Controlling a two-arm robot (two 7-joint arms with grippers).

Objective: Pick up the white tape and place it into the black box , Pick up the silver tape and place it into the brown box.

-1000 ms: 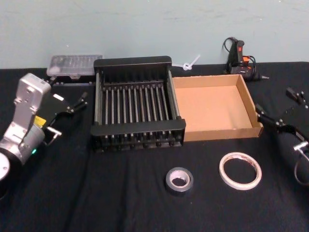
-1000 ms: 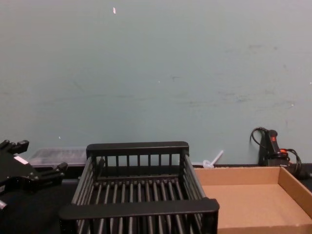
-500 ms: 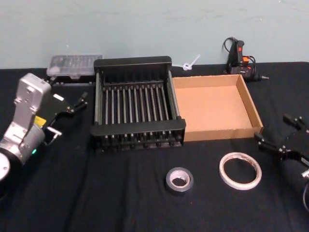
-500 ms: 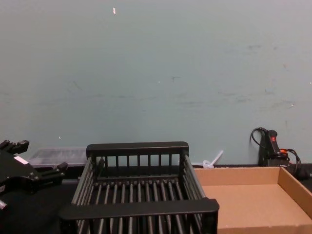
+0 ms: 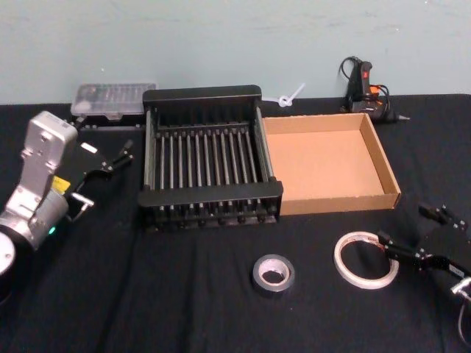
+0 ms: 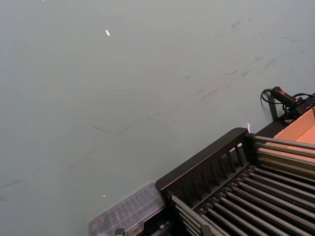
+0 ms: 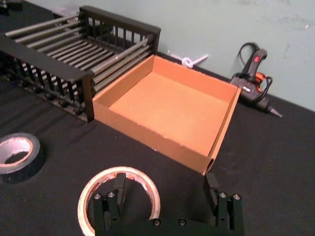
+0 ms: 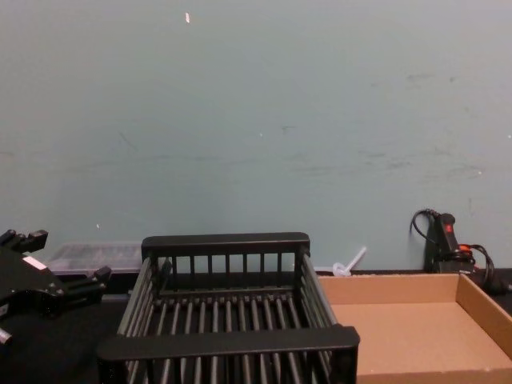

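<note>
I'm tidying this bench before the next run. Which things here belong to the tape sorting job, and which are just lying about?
Part of the job:
white tape
silver tape
black box
brown box
right end effector, open at the white tape
left end effector, parked left of the black box

Just lying about:
glue gun
clear plastic case
white zip tie

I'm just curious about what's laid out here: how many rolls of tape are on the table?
2. The silver tape lies on the black cloth in front of the black box. The white tape lies to its right, in front of the brown box, with the open right gripper at its edge.
</note>
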